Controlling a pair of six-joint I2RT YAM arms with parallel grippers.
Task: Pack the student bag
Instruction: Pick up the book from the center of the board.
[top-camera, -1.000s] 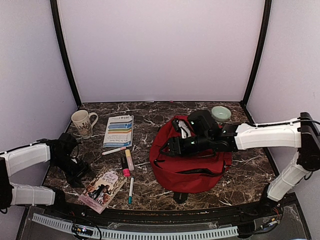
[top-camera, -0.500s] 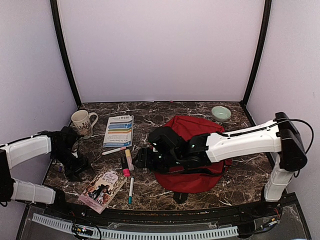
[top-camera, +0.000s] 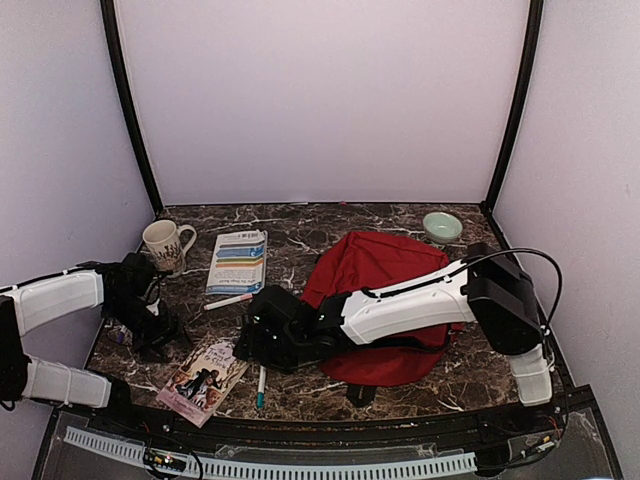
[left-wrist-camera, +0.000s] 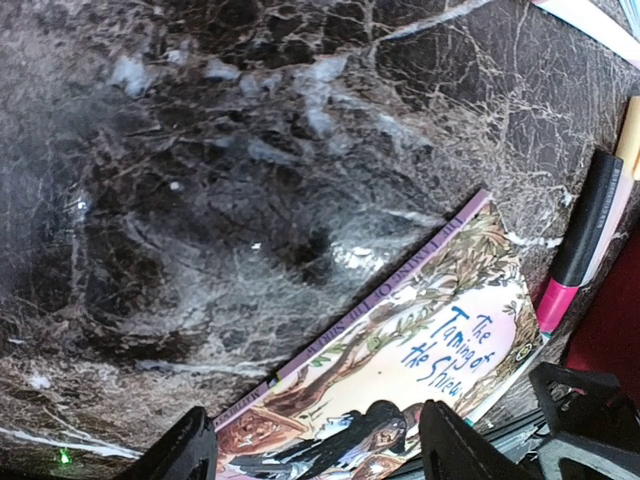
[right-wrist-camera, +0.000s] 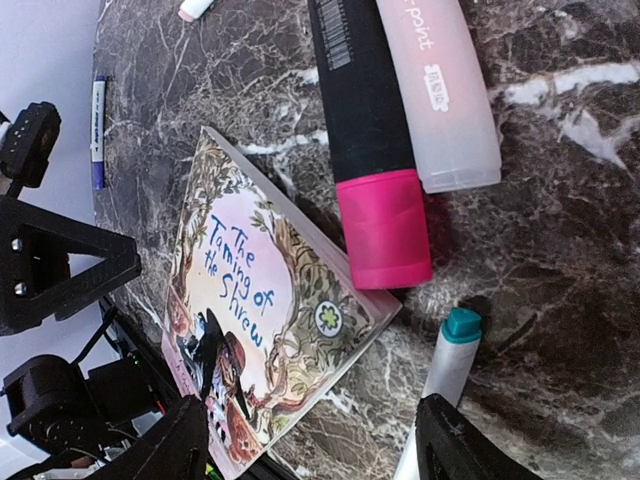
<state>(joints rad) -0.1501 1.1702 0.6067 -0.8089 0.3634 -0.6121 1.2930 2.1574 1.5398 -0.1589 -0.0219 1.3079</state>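
Poised over paperback (right-wrist-camera: 260, 320) and pink highlighter (right-wrist-camera: 370, 150) beside student bag (top-camera: 380, 270), with right end effector (right-wrist-camera: 315, 445) and left end effector (left-wrist-camera: 320, 450) both released.

Five pens (right-wrist-camera: 365, 150) (right-wrist-camera: 440, 90) (right-wrist-camera: 445, 365) (right-wrist-camera: 97, 130) (right-wrist-camera: 192, 8), two books (top-camera: 237, 262) (top-camera: 205, 378), mug (top-camera: 165, 245), bowl (top-camera: 442, 226), bag (top-camera: 375, 265)

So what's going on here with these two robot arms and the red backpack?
Two robot arms are packing the red backpack. The right pincer, reaching across the bag, is open and empty above the pink highlighter and the Taming of the Shrew book. The left pincer hangs open over the table beside that book. Nothing is gripped yet; the booklet and mug lie outside the bag too.
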